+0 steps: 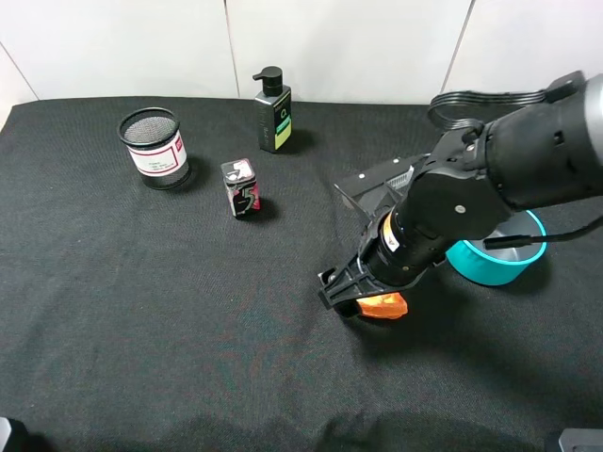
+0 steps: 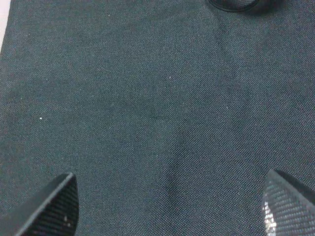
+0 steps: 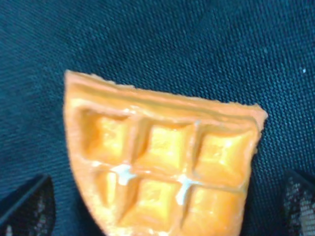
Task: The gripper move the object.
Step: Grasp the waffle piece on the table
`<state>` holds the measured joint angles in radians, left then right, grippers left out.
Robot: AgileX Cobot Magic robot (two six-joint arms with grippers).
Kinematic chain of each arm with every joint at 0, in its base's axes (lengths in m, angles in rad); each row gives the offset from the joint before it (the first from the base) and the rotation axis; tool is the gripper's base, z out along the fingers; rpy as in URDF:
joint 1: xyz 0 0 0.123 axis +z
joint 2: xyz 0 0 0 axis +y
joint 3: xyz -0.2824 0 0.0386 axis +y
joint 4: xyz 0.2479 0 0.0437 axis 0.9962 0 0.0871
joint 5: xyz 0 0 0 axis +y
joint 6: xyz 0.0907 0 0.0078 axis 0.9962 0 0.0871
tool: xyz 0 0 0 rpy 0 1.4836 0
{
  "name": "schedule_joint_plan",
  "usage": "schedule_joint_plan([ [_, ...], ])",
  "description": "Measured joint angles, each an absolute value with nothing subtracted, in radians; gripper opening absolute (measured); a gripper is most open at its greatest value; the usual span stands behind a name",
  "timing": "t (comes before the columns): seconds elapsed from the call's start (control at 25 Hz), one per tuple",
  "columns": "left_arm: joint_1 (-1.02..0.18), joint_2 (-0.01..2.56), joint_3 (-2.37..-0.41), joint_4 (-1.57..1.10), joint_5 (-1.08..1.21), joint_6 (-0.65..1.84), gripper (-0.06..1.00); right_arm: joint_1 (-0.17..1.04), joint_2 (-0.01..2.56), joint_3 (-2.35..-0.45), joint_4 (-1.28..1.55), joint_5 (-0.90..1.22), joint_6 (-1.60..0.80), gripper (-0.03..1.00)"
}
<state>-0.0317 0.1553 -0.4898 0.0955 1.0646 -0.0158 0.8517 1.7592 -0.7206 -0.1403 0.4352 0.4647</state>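
Between fingertips of right gripper point(image 3: 165, 211), straddling object point(image 3: 162, 167), lying flat on black cloth point(image 3: 147, 39), grid side facing up. Holding fingers point(image 3: 29, 211) spread wide, showing cloth gap at each side of wedge, not pinching. Sitting just beside teal bowl point(image 1: 499, 262), back by wrist. Standing well beyond fingertips: small box point(image 1: 241, 188), mesh cup point(image 1: 151, 146), pump bottle point(image 1: 273, 111). Holding left gripper point(image 2: 170, 211) spread too, hovering over plain cloth.

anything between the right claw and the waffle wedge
Nothing visible. The right claw hangs directly over the waffle wedge, its open fingers either side of it, with only bare black cloth around.
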Motion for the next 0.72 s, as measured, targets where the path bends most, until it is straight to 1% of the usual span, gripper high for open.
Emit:
schedule_joint_plan([
  [0.72,-0.032,0.155,-0.490,0.096,1.064,-0.016,0.79,0.852,1.796,-0.721,-0.140,0.393,0.464,0.69],
])
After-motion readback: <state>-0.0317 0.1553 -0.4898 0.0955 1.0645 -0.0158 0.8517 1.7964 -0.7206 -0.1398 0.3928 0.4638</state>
